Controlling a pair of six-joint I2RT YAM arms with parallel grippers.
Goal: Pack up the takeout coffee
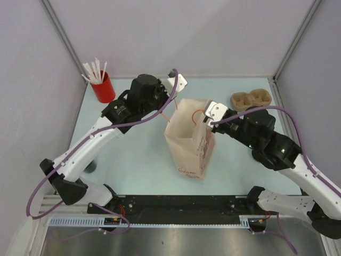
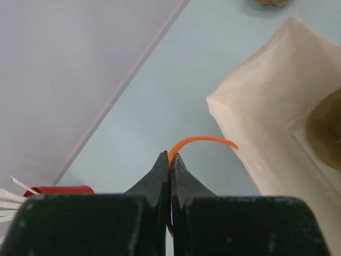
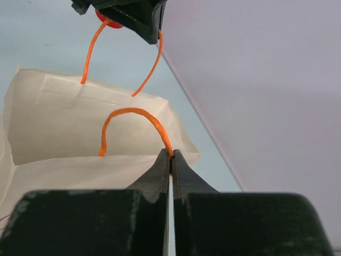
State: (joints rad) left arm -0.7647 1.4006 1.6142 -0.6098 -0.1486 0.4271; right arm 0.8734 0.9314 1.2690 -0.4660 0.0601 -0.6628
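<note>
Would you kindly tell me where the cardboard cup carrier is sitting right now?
In the top view the cardboard cup carrier lies in the far right corner of the table, just beyond the right gripper and the paper bag.

Plain lilac walls, pale blue tabletop

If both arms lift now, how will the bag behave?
Probably floppy: the bag is thin paper, its rim uneven. The thin cord handles, pinched by the left gripper and right gripper, would likely pull the mouth out of shape. It stands tall and narrow, so a sideways tug may tip it.
</note>
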